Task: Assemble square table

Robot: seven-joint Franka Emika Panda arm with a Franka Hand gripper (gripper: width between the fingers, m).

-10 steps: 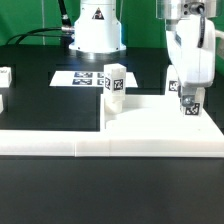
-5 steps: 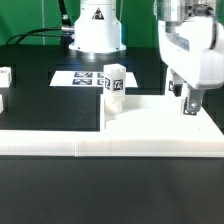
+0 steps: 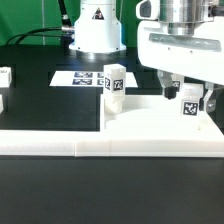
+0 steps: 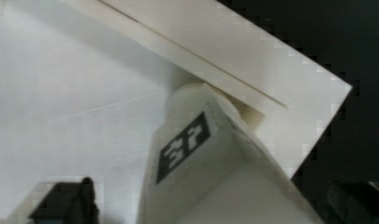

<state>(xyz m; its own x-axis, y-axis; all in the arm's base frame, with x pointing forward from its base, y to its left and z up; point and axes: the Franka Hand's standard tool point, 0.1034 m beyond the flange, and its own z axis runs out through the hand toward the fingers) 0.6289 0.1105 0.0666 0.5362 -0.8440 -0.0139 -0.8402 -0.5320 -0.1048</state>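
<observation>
My hand (image 3: 187, 99), spread, straddles a short white tagged plastic leg (image 3: 188, 108) standing upright at a near corner of the large flat white square panel (image 3: 150, 126).

The square table panel (image 3: 150, 118) looks like smooth white plastic with a soft sheen. The standing leg (image 3: 115, 82) is the same plastic, and its tag is a matt black-and-white print. The work surface (image 3: 40, 190) is matt black, and the arm's shell (image 3: 185, 45) is glossy white.
</observation>
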